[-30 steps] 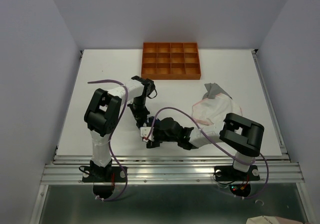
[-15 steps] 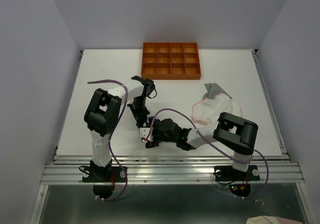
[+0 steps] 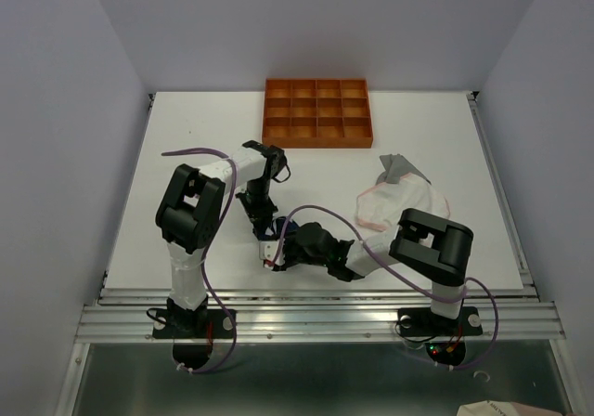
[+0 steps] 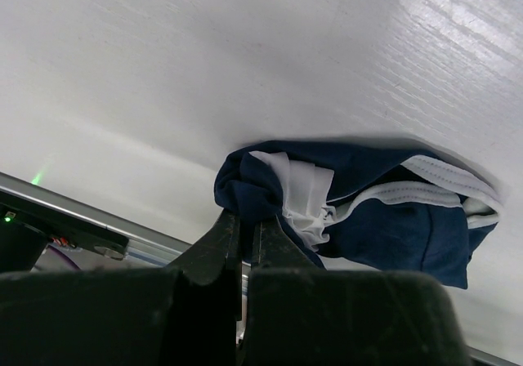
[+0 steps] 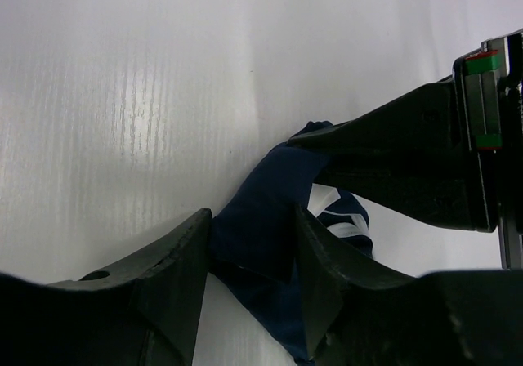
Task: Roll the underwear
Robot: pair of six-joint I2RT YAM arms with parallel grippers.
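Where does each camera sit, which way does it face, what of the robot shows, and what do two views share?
Top external: high behind the robot, looking down on the table, orange tray, left arm and right arm.
Left wrist: on the left arm, facing the navy underwear; its jaws pinch a fold.
Right wrist: on the right arm, facing the table; its jaws straddle the cloth.
Shared: both wrist views show the navy underwear.

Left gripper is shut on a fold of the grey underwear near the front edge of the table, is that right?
Not quite: the left gripper is shut on a fold of the navy underwear, near the front edge of the table. The left wrist view shows blue cloth with white trim pinched there.
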